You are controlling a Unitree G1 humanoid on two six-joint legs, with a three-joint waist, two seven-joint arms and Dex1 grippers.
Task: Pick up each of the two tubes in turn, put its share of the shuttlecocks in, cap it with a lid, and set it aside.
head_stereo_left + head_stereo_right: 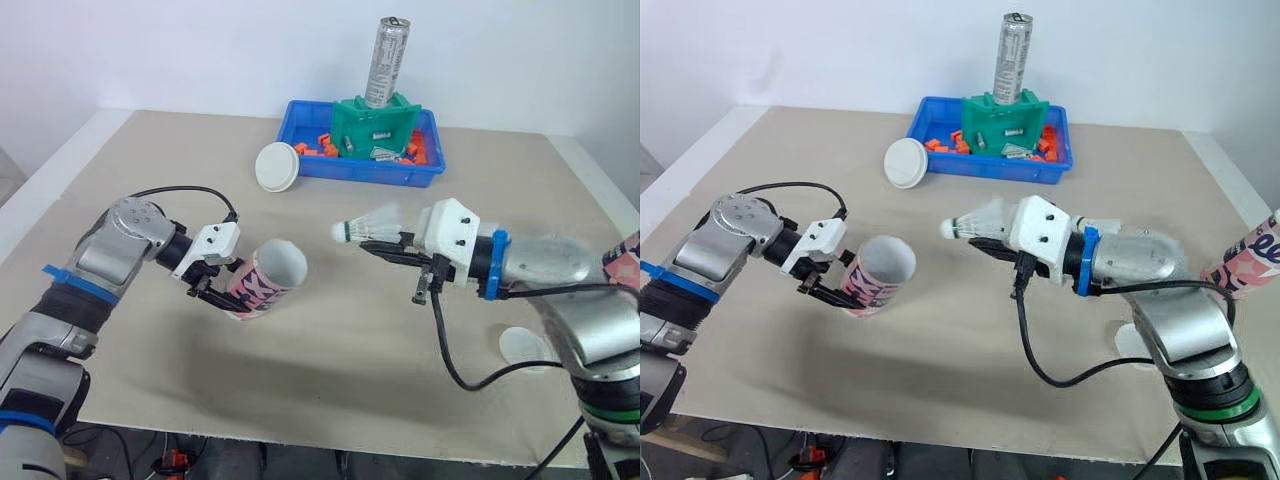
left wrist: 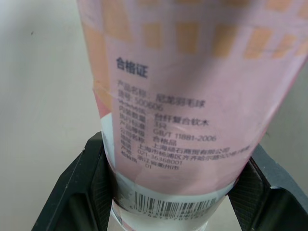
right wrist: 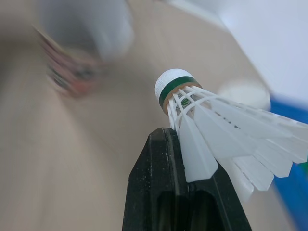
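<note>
Pink open-mouthed tube tight in left tool, white green-banded shuttlecock tight in right tool

tube left, shuttlecock right; bin behind, lid left of bin.

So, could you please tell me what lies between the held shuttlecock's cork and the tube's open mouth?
Nothing: the left eye view shows bare table between the shuttlecock and the tube.

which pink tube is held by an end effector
The tube in the left end effector, its open mouth toward the shuttlecock; the other tube stands free, far right.
</note>
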